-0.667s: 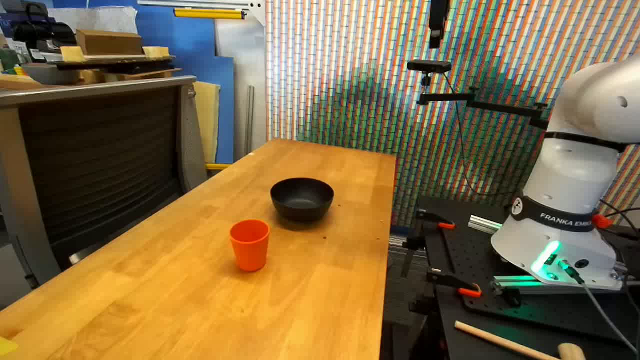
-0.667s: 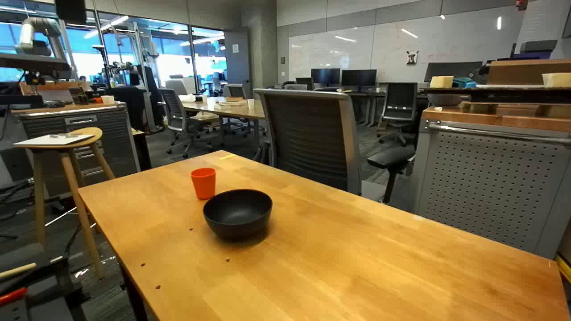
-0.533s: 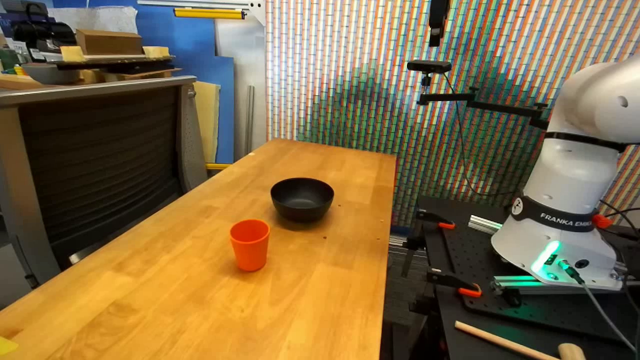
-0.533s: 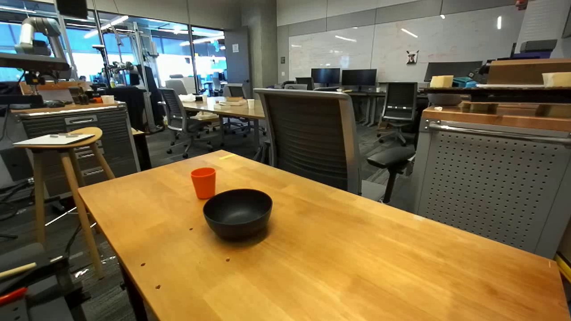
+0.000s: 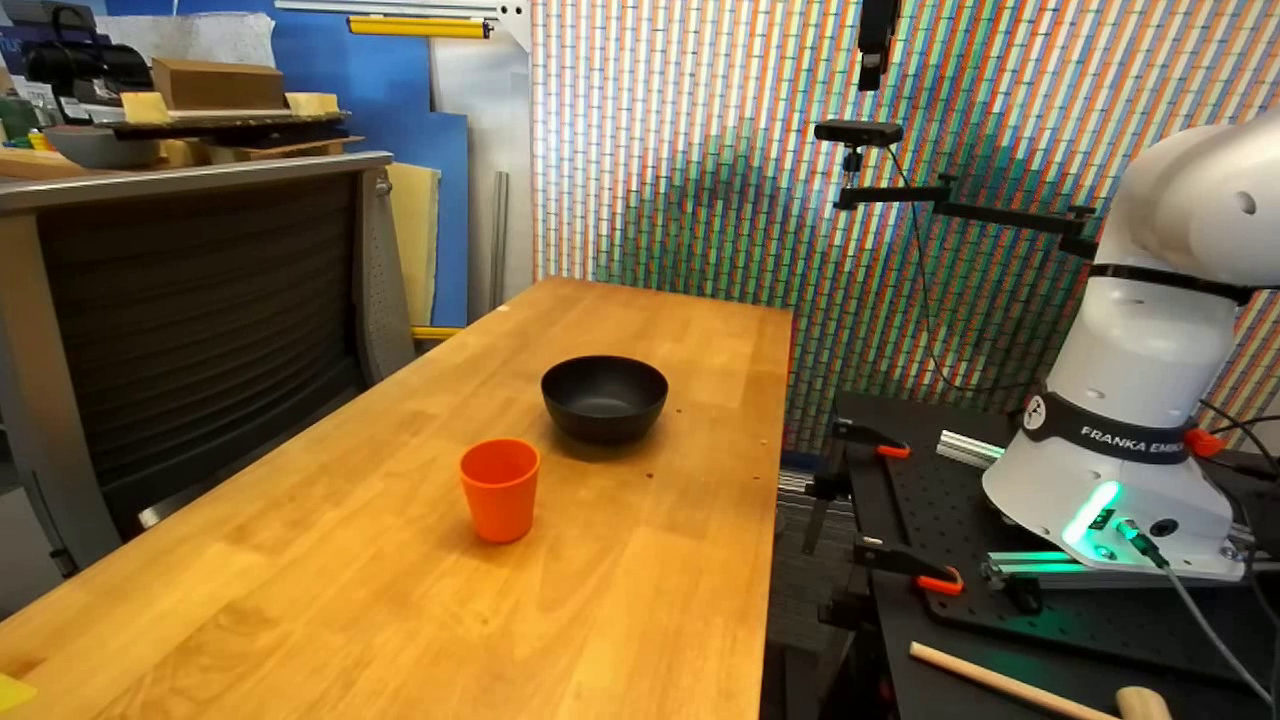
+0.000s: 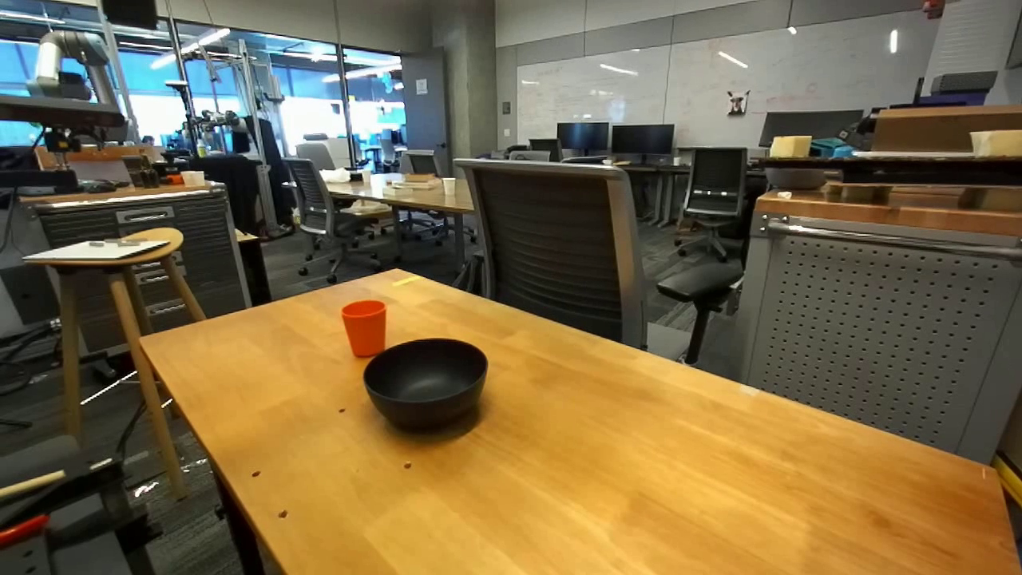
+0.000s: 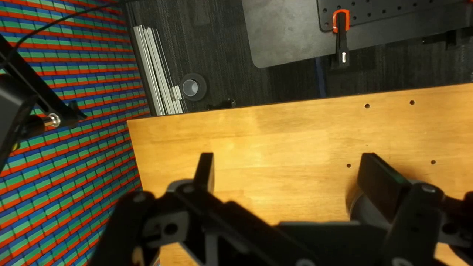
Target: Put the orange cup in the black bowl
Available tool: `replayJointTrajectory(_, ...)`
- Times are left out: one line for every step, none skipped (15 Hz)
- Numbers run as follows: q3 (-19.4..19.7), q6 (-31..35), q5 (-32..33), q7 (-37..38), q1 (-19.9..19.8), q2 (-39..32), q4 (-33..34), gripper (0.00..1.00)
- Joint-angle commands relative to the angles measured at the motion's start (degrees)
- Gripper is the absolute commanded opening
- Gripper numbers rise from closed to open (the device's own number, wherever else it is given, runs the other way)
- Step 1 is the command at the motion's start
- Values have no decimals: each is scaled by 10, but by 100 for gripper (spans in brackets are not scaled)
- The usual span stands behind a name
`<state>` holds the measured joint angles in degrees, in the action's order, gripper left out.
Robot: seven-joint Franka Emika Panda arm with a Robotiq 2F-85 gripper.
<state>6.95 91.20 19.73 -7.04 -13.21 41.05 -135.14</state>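
Wrist view: gripper (image 7: pixel 290 171) has its fingers (image 7: pixel 203 170) wide apart, nothing betw. them; bowl (image 7: pixel 365 211) is partly hidden by one finger. Both ext. views: cup (image 5: pixel 502 505) stands upright near bowl, apart from it. For next grasp, I'd say: centre over cup, descend straight, press gently, lift above bowl's rim. Table (image 5: pixel 640 610) is wood w/ few small holes (image 7: pixel 367 106); chair (image 6: pixel 555 247) beside it, whiteboard (image 6: pixel 695 88) farther back.

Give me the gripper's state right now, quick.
Gripper: open, jaws wide apart in the wrist view, holding nothing; the orange cup stands upright, outside the black bowl.
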Motion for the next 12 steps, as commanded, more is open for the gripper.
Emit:
replayJointTrajectory(11,-5,7,8,17,1,2,100)
replayJointTrajectory(11,-5,7,8,17,1,2,100)
replayJointTrajectory(11,-5,7,8,17,1,2,100)
replayJointTrajectory(11,-5,7,8,17,1,2,100)
replayJointTrajectory(11,-5,7,8,17,1,2,100)
replayJointTrajectory(16,10,-13,26,18,-13,3,100)
replayJointTrajectory(15,31,-42,55,26,-29,-5,100)
replayJointTrajectory(5,67,-73,95,33,-45,-20,100)
replayJointTrajectory(-6,109,-110,124,46,-61,-35,100)
replayJointTrajectory(-13,144,-137,134,56,-73,-46,100)
replayJointTrajectory(-24,181,-163,141,71,-91,-55,100)
replayJointTrajectory(-35,223,-185,149,85,-115,-62,100)
